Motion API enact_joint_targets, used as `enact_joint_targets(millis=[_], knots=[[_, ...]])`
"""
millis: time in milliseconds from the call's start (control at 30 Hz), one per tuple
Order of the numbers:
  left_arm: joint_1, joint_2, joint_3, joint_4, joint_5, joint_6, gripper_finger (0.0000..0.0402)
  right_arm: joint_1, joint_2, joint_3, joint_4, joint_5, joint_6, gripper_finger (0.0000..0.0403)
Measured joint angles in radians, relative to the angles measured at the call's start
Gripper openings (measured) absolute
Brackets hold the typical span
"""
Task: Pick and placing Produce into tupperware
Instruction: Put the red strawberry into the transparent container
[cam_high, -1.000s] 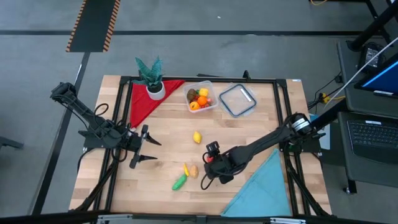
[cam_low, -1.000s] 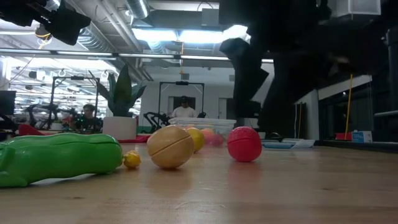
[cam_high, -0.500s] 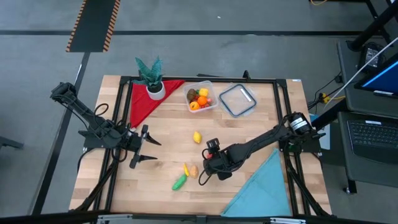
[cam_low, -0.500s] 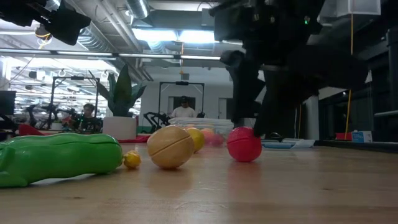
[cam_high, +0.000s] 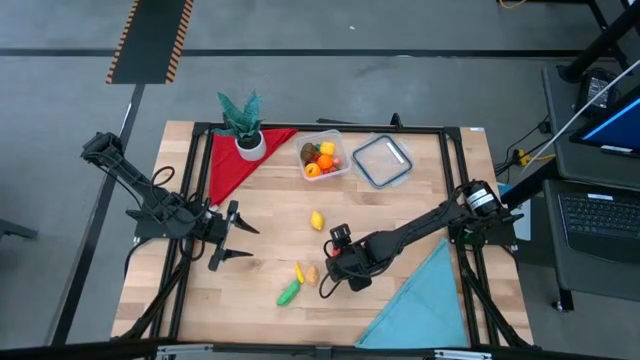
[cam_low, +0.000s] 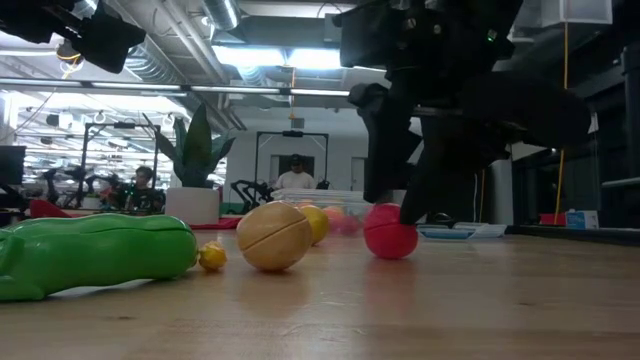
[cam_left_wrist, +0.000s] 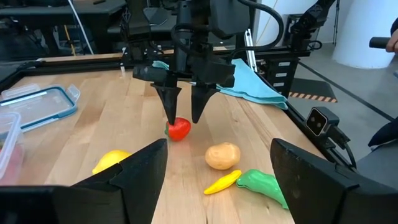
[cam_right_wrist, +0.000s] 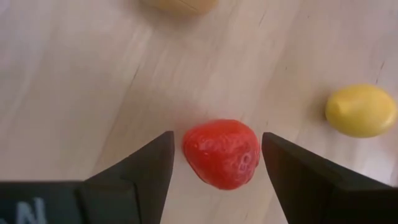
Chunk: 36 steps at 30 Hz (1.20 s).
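Note:
A red toy strawberry (cam_right_wrist: 222, 154) lies on the wooden table, and my right gripper (cam_right_wrist: 216, 144) stands open over it, pointing steeply down, one finger on either side (cam_left_wrist: 183, 115). The gripper hides the strawberry in the high view. Nearby lie more produce: a brown potato (cam_high: 311, 274), a small yellow piece (cam_high: 298, 271), a green piece (cam_high: 288, 292) and a yellow lemon (cam_high: 317, 220). The clear tupperware (cam_high: 324, 157) at the far middle holds several pieces. My left gripper (cam_high: 235, 240) hangs open above the table's left side.
A flat clear lid with a blue rim (cam_high: 382, 161) lies right of the tupperware. A potted plant (cam_high: 243, 125) stands on a red cloth (cam_high: 235, 160) at the far left. A light blue cloth (cam_high: 420, 300) covers the near right corner.
My right gripper has come down a little and shifted slightly toward the table's left, so its open fingers now stand on either side of the strawberry. The strawberry and the other produce lie where they were.

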Motion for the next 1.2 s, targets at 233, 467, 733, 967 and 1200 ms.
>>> enact_joint_targets(millis=[233,467,733,967,1200], knots=[[0.000,0.000,0.000,0.000,0.000,0.000,0.0274,-0.013,0.001,0.000,-0.001,-0.002,0.001,0.0243],[0.000,0.000,0.000,-0.001,0.000,0.000,0.0276,-0.028,0.043,0.001,-0.006,-0.043,0.001,0.0243],[0.000,0.000,0.000,-0.013,0.000,0.000,0.0273,-0.034,0.046,0.001,-0.015,-0.043,0.002,0.0243],[0.000,0.000,0.000,-0.026,0.000,-0.001,0.0273,-0.034,0.047,0.001,-0.075,-0.043,-0.002,0.0243],[0.000,0.000,0.000,-0.025,0.000,-0.001,0.0273,-0.034,0.047,0.001,-0.081,-0.043,-0.026,0.0243]])
